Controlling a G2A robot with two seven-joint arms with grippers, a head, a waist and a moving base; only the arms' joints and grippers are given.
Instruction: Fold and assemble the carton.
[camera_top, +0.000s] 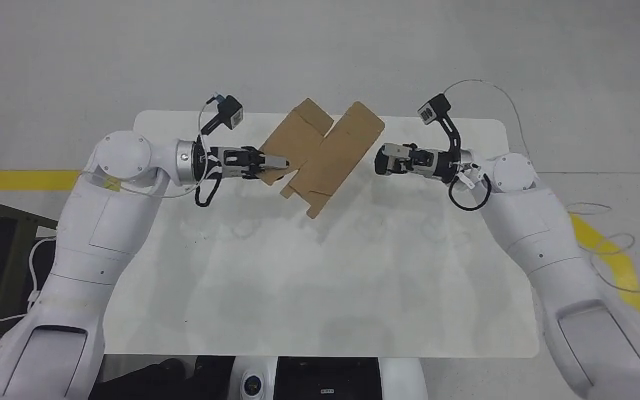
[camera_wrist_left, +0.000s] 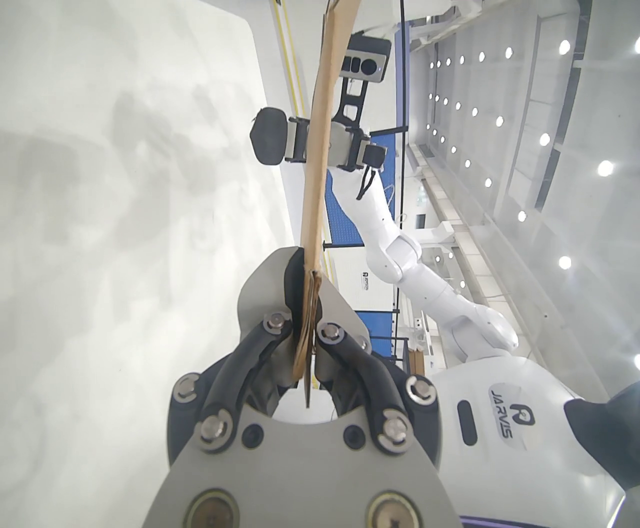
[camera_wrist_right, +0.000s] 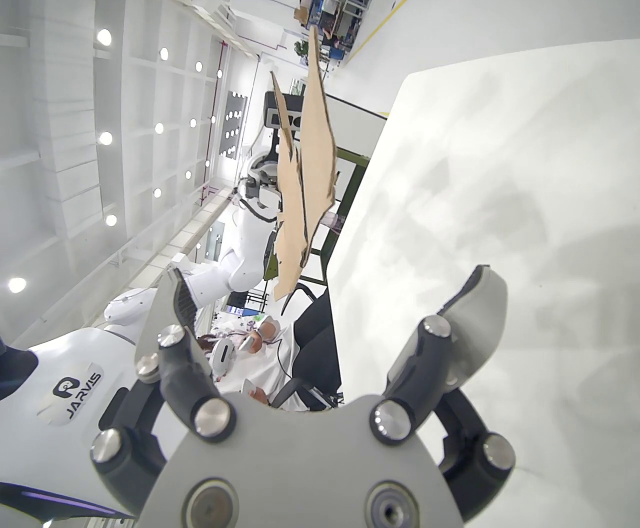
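Observation:
A flat brown cardboard carton (camera_top: 325, 155) hangs unfolded above the far part of the white table (camera_top: 320, 290). My left gripper (camera_top: 277, 164) is shut on its left edge. In the left wrist view the carton (camera_wrist_left: 316, 165) runs edge-on out of that gripper (camera_wrist_left: 306, 310). My right gripper (camera_top: 381, 160) stands open just off the carton's right edge, not touching it. The right wrist view shows its two fingers spread wide (camera_wrist_right: 320, 310) with the carton (camera_wrist_right: 302, 185) some way beyond them, held up in the air.
The white table spreads bare toward the near side. A yellow floor line (camera_top: 35, 180) runs beyond its left edge. Loose cables (camera_top: 600, 235) lie on the floor to the right of the table.

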